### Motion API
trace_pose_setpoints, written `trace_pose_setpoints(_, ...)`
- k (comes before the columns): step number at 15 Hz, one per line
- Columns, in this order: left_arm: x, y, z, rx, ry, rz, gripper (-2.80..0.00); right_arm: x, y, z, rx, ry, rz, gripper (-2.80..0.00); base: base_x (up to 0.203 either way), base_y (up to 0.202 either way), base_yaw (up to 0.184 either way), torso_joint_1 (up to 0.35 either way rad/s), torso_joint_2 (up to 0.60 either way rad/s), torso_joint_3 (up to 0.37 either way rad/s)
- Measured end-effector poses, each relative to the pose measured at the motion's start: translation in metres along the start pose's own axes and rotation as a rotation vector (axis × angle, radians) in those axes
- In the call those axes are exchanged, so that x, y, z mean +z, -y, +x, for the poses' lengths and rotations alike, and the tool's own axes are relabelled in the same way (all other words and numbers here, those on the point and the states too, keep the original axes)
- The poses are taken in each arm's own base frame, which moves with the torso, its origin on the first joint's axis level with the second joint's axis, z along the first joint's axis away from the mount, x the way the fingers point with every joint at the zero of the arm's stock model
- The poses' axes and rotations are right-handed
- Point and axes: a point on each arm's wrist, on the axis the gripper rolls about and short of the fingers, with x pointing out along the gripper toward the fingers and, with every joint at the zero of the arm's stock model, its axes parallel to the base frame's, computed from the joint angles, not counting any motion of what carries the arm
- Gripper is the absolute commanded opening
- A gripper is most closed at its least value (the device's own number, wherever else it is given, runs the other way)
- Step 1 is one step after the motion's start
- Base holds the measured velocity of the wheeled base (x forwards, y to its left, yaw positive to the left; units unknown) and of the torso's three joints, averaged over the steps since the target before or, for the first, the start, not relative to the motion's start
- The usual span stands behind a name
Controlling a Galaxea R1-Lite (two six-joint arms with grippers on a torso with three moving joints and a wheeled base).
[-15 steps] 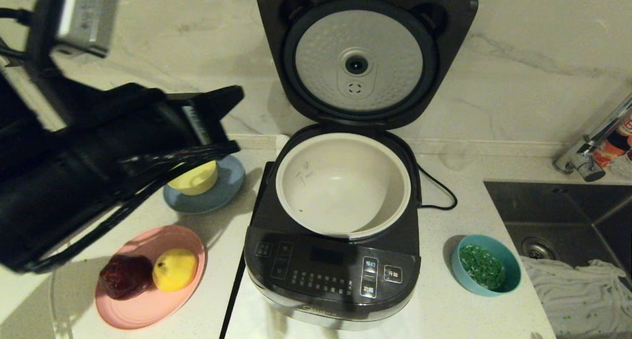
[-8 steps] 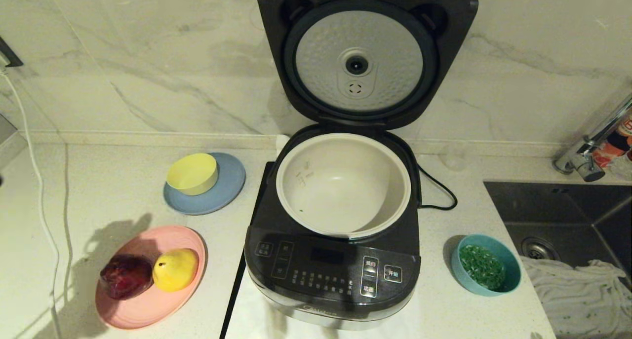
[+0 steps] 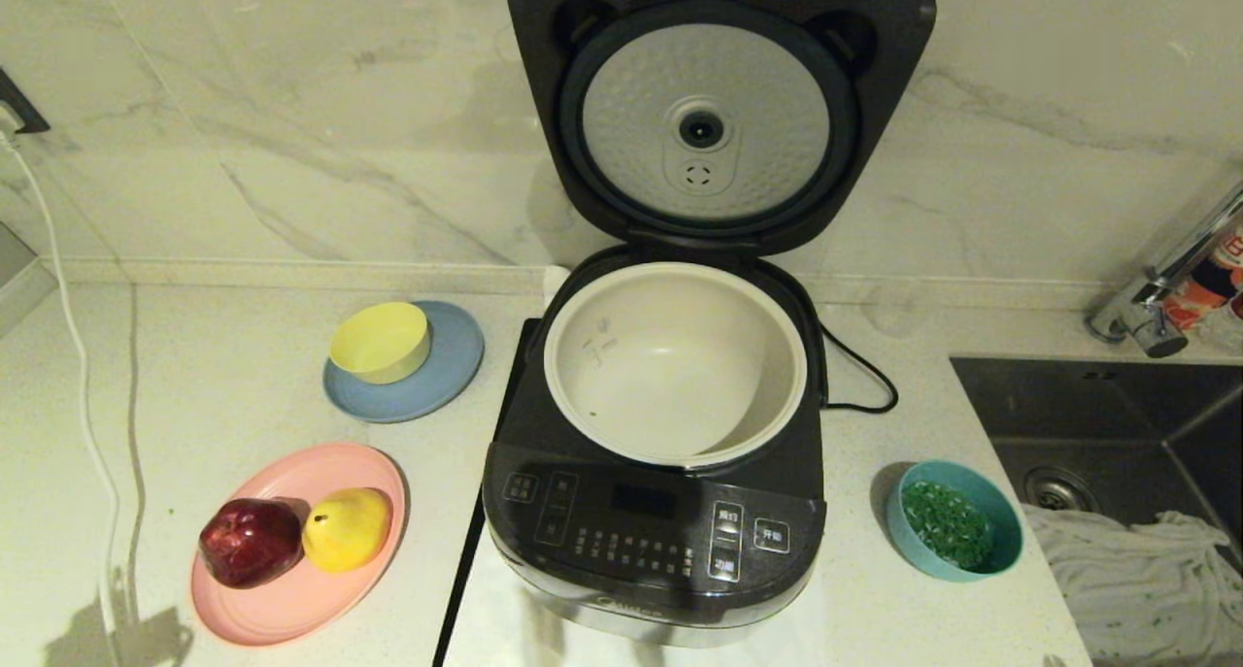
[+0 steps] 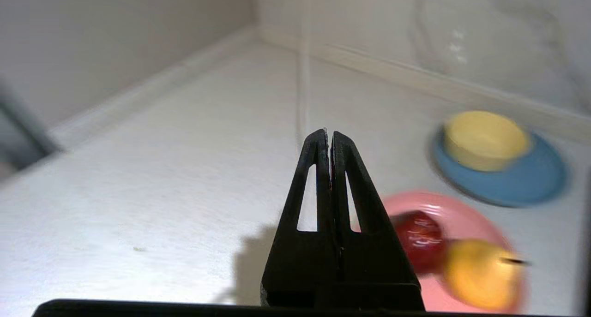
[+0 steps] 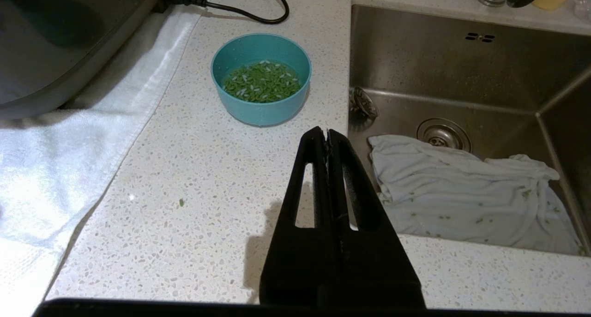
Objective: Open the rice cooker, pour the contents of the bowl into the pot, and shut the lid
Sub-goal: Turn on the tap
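The black rice cooker [image 3: 653, 531] stands in the middle of the counter with its lid [image 3: 717, 114] swung up against the wall. The cream pot [image 3: 675, 361] inside looks bare. To its right sits the teal bowl [image 3: 959, 533] [image 5: 261, 77] with the green contents [image 3: 945, 526] [image 5: 262, 81]. Neither arm shows in the head view. My right gripper [image 5: 327, 132] is shut and empty, hovering over the counter short of the bowl. My left gripper [image 4: 328, 134] is shut and empty above the bare counter at the left.
A pink plate [image 3: 291, 599] with a red fruit and a yellow fruit lies front left. A yellow bowl [image 3: 381, 341] rests on a blue-grey plate [image 3: 437, 381]. At the right is the sink [image 3: 1117, 424] with a white cloth [image 5: 471, 192]. A white towel [image 5: 69, 137] lies under the cooker.
The left arm, which filled the left side of the head view a second ago, has drawn back out of that view. The cooker, pot and bowl have not moved.
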Motion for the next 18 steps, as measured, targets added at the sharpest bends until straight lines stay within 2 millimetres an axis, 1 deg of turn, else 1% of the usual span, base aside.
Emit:
trace_pose_setpoints(2, -0.006, -0.002, -0.004, 0.03, 0.005, 0.057, -2.8, 0.0, 0.0, 0.0, 0.0, 0.0, 0.0, -2.8, 0.0, 0.0, 0.0, 0.0, 0.0, 0.0)
trace_pose_setpoints(4, -0.015, -0.005, -0.01, -0.005, 0.02, 0.06, -2.8, 0.0, 0.0, 0.0, 0.0, 0.0, -0.001, -2.8, 0.0, 0.0, 0.0, 0.0, 0.0, 0.0)
trace_pose_setpoints(5, -0.023, -0.007, -0.015, -0.056, 0.031, 0.056, -2.8, 0.0, 0.0, 0.0, 0.0, 0.0, 0.0, -2.8, 0.0, 0.0, 0.0, 0.0, 0.0, 0.0)
trace_pose_setpoints(7, -0.042, -0.007, -0.023, -0.24, 0.026, 0.017, -2.8, 0.0, 0.0, 0.0, 0.0, 0.001, -0.001, -2.8, 0.0, 0.0, 0.0, 0.0, 0.0, 0.0)
trace_pose_setpoints(9, -0.056, -0.004, -0.028, -0.426, -0.039, -0.039, -2.8, 0.0, 0.0, 0.0, 0.0, 0.001, -0.002, -2.8, 0.0, 0.0, 0.0, 0.0, 0.0, 0.0)
trace_pose_setpoints(10, -0.061, -0.003, -0.03, -0.498, -0.072, -0.03, -2.8, 0.0, 0.0, 0.0, 0.0, 0.0, 0.0, -2.8, 0.0, 0.0, 0.0, 0.0, 0.0, 0.0)
trace_pose_setpoints(12, -0.066, -0.002, -0.032, -0.576, -0.089, 0.004, -2.8, 0.0, 0.0, 0.0, 0.0, 0.001, 0.0, -2.8, 0.0, 0.0, 0.0, 0.0, 0.0, 0.0)
trace_pose_setpoints(14, -0.076, -0.002, -0.035, -0.63, -0.162, 0.081, -2.8, 0.0, 0.0, 0.0, 0.0, 0.001, 0.0, -2.8, 0.0, 0.0, 0.0, 0.0, 0.0, 0.0)
trace_pose_setpoints(18, -0.075, -0.002, -0.035, -0.64, -0.155, 0.083, -2.8, 0.0, 0.0, 0.0, 0.0, 0.001, 0.0, -2.8, 0.0, 0.0, 0.0, 0.0, 0.0, 0.0)
